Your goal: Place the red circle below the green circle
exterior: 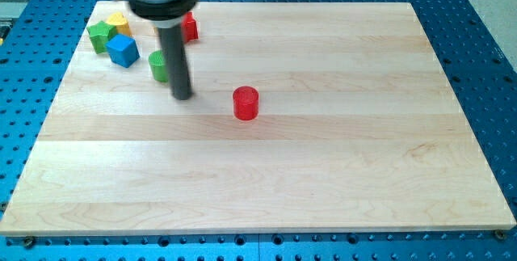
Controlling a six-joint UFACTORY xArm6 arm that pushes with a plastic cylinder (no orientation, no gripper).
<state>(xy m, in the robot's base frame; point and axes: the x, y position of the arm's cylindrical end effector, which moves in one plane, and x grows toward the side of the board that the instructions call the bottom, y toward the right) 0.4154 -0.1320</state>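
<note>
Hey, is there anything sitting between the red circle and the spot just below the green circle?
No block lies there, only my tip itself. It rests just below and to the right of the green circle, between it and the red circle further toward the view's right. The board between them is otherwise bare.

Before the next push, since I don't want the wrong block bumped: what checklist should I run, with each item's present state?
1. Red circle alone on the board, nothing touching it: ok.
2. Green circle visible: partly, the rod hides its right side.
3. Red circle already below the green circle: not ok, it lies to the view's right.
4. My tip touching the red circle: not ok, it sits apart, to its left.
5. Tip clear of the green circle: cannot tell.
</note>
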